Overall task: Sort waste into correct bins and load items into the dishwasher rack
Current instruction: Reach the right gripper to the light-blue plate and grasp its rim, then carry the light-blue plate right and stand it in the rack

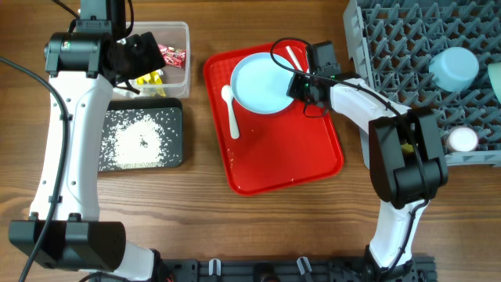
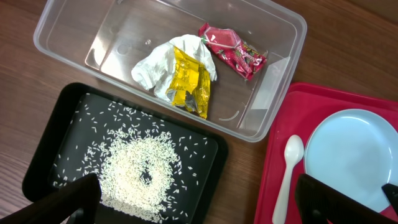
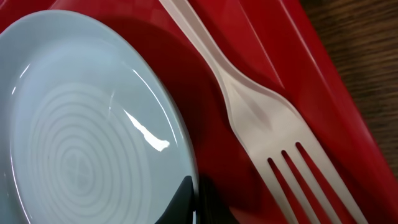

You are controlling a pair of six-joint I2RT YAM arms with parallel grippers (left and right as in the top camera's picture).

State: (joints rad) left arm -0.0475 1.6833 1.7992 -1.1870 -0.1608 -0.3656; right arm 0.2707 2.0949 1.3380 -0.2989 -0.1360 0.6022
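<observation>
Table: brown wood, filling the overhead view.
Dishwasher rack: grey pegged crate in the upper right of the overhead frame, running off the top and right edges.
Red tray: flat, in the centre of the frame and slightly tilted, just left of the rack.
Black bin: shallow tub at centre left, directly below the clear bin in the frame.
Clear bin: see-through tub at upper left, partly hidden by the left arm.
Left gripper: spread wide and holding nothing, hanging above the two bins.
Right gripper: closed tight on the right rim of the plate; the wrist view shows the rim running in between the dark fingers.
Pale blue plate: on the upper part of the tray.
Pale blue bowl: upside down in the rack, upper right.
Pinkish-white cup: in the rack, below the bowl in the frame.
White spoon: on the tray, touching the plate's left edge.
White fork: flat on the tray just right of the plate.
White napkin: crumpled in the clear bin.
Yellow wrapper: lying against the napkin.
Red wrapper: in the clear bin, right of the napkin.
Rice grains: scattered in the black bin, thickest in a ring.
</observation>
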